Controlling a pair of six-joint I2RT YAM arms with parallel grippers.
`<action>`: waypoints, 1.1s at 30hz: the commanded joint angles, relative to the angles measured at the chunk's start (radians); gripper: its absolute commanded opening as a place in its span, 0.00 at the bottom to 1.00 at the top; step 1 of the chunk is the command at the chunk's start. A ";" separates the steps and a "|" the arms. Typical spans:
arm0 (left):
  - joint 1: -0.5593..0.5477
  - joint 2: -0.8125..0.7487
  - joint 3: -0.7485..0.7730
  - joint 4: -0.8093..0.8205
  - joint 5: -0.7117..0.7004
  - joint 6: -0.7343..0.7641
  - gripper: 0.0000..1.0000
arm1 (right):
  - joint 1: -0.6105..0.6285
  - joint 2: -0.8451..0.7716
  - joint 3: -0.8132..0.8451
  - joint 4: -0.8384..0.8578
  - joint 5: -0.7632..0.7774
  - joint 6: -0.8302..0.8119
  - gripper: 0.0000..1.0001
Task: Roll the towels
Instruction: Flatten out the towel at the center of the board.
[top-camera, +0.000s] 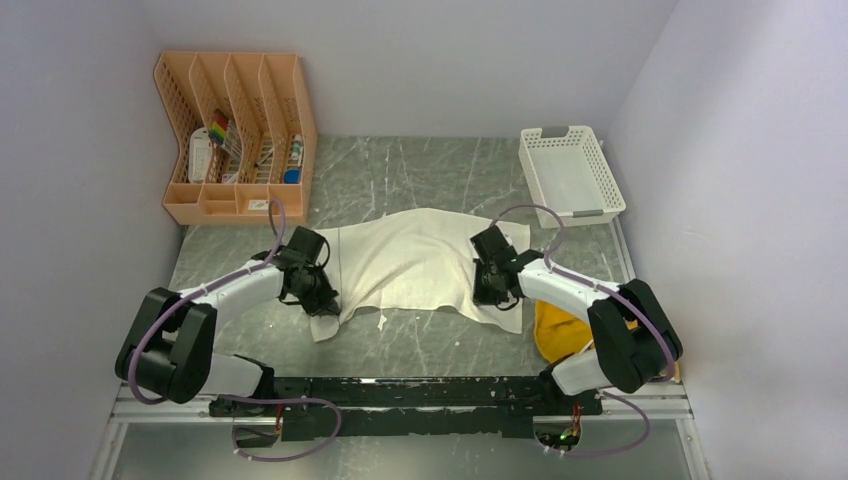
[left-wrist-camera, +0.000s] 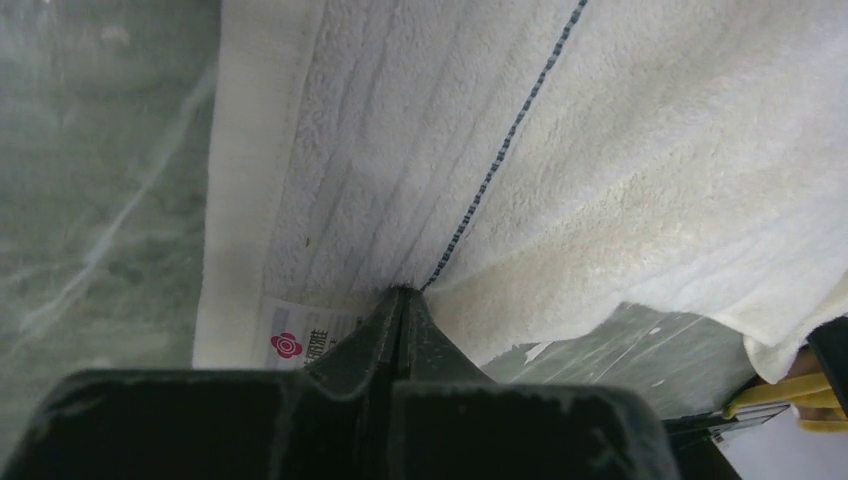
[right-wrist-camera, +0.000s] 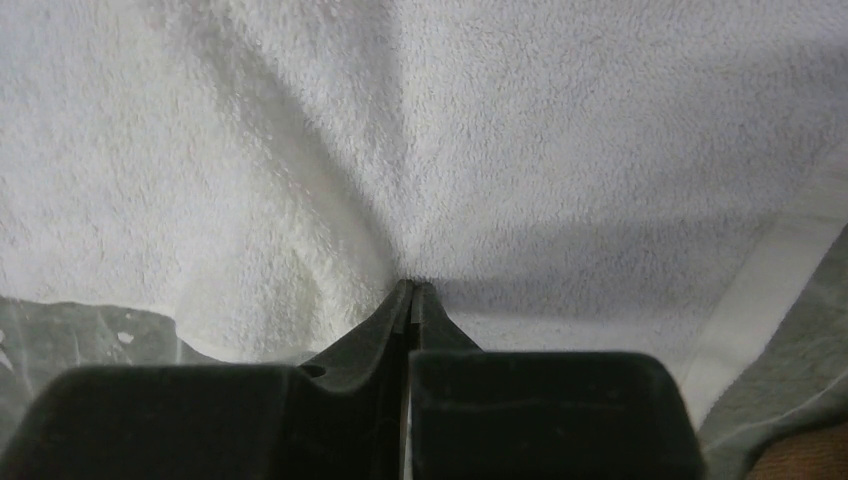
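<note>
I have the left gripper (left-wrist-camera: 403, 300) pinched shut on the cream-white towel (top-camera: 410, 260), right gripper (right-wrist-camera: 412, 290) clamped on its opposite side

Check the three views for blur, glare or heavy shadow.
Top external: even light, no glare, white towel sharp. Left wrist: towel weave crisp, left gripper dark and soft-edged up close. Right wrist: right gripper likewise, grey shadow across the towel's folds.

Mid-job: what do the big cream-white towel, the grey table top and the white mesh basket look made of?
Cream-white towel: looped terry cloth, probably cotton, matte, with a flat woven hem band. Grey table top: veined, marble-look, slightly glossy; stone or laminate, unclear. White mesh basket: likely moulded plastic, by its rigid lattice walls.
</note>
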 joint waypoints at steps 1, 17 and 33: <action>-0.031 -0.014 -0.008 -0.302 -0.041 -0.027 0.07 | 0.031 0.023 -0.011 -0.205 -0.061 0.013 0.00; 0.256 0.058 0.510 -0.252 -0.086 0.399 0.68 | -0.262 -0.092 0.350 -0.029 -0.074 -0.141 0.91; 0.403 0.373 0.564 0.009 0.134 0.622 0.72 | -0.435 0.118 0.397 0.299 -0.364 -0.042 0.88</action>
